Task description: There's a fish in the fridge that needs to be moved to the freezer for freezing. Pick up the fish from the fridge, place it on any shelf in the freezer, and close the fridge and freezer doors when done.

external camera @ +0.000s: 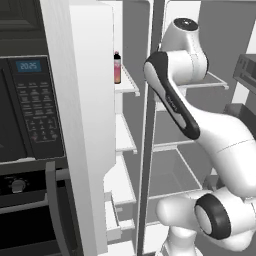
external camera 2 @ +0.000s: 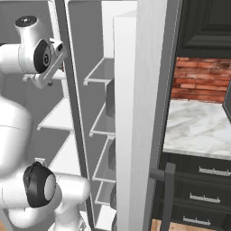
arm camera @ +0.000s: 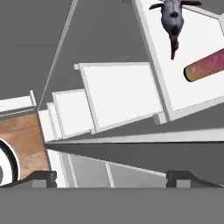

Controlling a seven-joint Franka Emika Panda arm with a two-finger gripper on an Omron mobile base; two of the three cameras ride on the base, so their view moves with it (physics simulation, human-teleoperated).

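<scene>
The fish [arm camera: 172,18], small and dark grey, lies on a white freezer shelf [arm camera: 192,94] at the top right of the hand view, beside a red-pink bottle [arm camera: 204,66]. My gripper [arm camera: 111,177] stands open with nothing between its fingertips [arm camera: 41,177], well back from the fish and looking down past the lower white shelves [arm camera: 118,94]. The freezer [external camera: 125,135] and the fridge [external camera: 172,132] both stand open. The freezer door [external camera: 90,125] and the fridge door [external camera 2: 135,126] are swung out towards me.
The bottle [external camera: 117,67] stands on the upper freezer shelf. A black wall oven [external camera: 30,110] is left of the freezer door. A marble counter [external camera 2: 198,126] and dark drawers lie right of the fridge door. My arm [external camera: 175,105] crosses in front of the divider.
</scene>
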